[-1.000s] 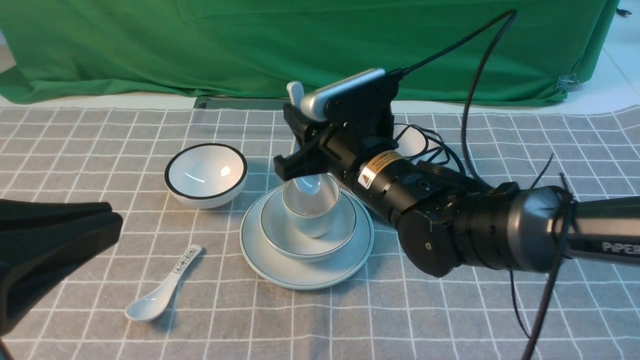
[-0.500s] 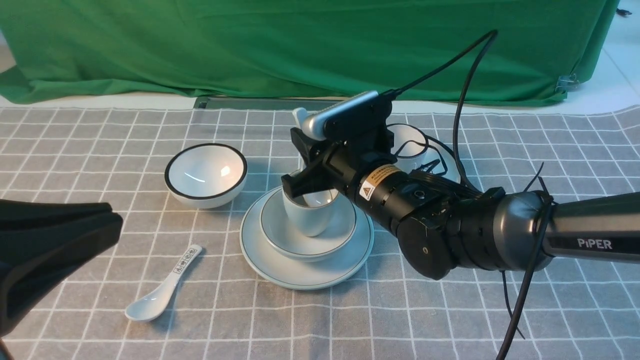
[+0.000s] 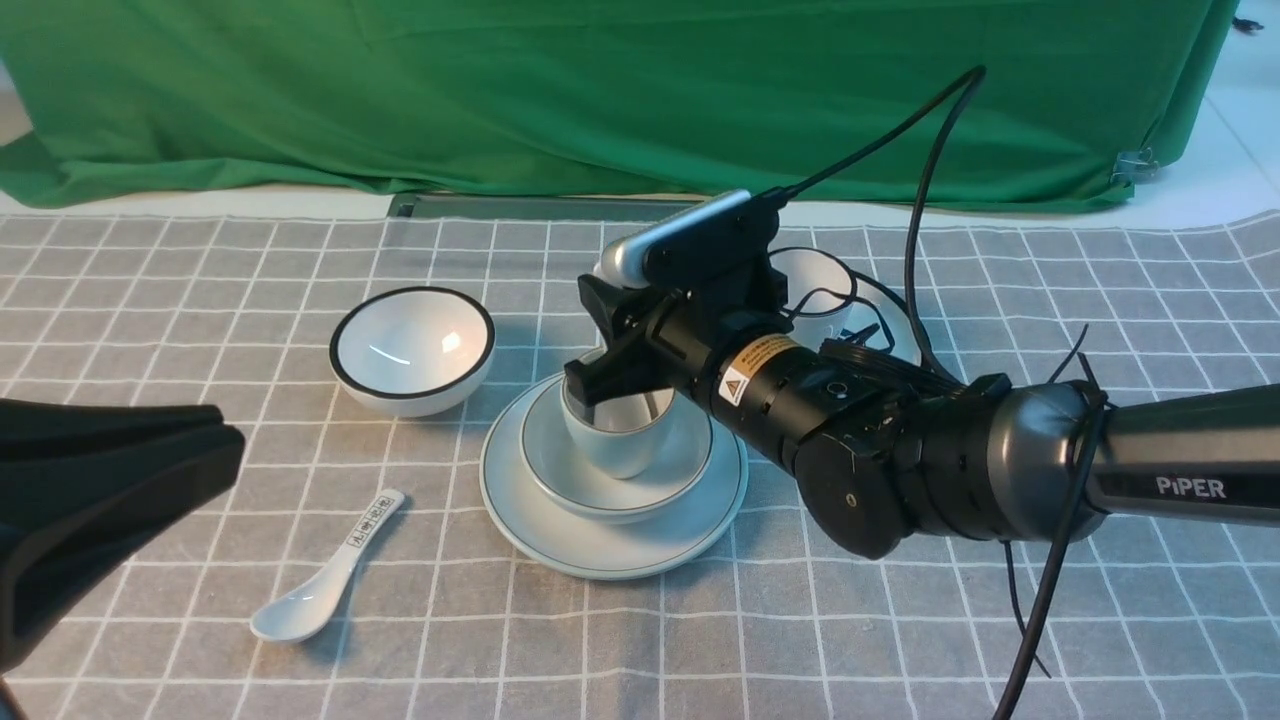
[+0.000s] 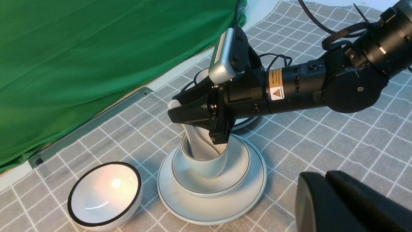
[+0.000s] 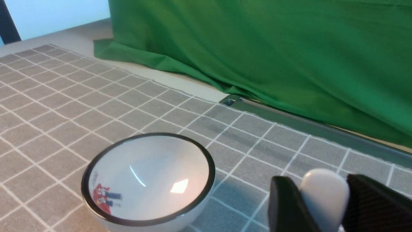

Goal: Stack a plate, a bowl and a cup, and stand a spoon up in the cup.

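Observation:
The plate (image 3: 560, 540) lies on the checked cloth with the bowl (image 3: 560, 480) in it and the cup (image 3: 615, 450) in the bowl. The spoon (image 4: 198, 141) stands in the cup, its scoop down inside and its handle rising between my right gripper's fingers. My right gripper (image 3: 610, 340) hangs just over the cup's rim. In the right wrist view the rounded handle end of the spoon (image 5: 325, 183) fills the space between the two fingers, with no gap showing. My left gripper (image 3: 225, 440) is shut and empty at the near left, well away from the stack.
A black-rimmed bowl (image 3: 412, 348) with a cartoon figure inside stands left of the stack. A spoon with printed characters (image 3: 325, 585) lies near the front left. Behind my right arm sit another cup (image 3: 815, 280) and a plate, under loose cables. Green cloth backs the table.
My right gripper has come down and slightly toward me with the spoon. The scoop, earlier at the cup's rim, now sits down inside the cup. The left arm has not moved.

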Controlling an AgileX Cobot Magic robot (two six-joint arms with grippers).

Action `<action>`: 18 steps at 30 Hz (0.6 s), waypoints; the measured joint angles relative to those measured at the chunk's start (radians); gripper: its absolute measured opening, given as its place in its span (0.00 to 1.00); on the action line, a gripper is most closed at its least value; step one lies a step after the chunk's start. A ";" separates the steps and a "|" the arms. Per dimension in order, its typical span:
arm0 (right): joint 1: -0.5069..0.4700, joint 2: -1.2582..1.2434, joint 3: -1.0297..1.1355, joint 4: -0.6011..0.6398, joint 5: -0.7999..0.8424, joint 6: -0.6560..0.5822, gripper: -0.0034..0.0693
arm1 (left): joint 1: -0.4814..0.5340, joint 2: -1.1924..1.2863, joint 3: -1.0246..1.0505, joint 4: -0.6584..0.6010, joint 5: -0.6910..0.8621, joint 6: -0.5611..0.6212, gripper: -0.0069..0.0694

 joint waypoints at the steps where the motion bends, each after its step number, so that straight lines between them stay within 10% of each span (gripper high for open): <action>1: 0.000 -0.014 0.007 0.000 0.010 0.000 0.45 | 0.000 0.000 0.000 0.003 0.001 0.000 0.11; 8: 0.007 -0.267 0.059 -0.006 0.318 -0.001 0.45 | 0.000 0.000 0.000 0.046 0.002 0.000 0.11; 18: 0.044 -0.831 0.179 -0.012 1.180 0.032 0.38 | 0.000 -0.206 0.184 -0.119 -0.179 0.050 0.11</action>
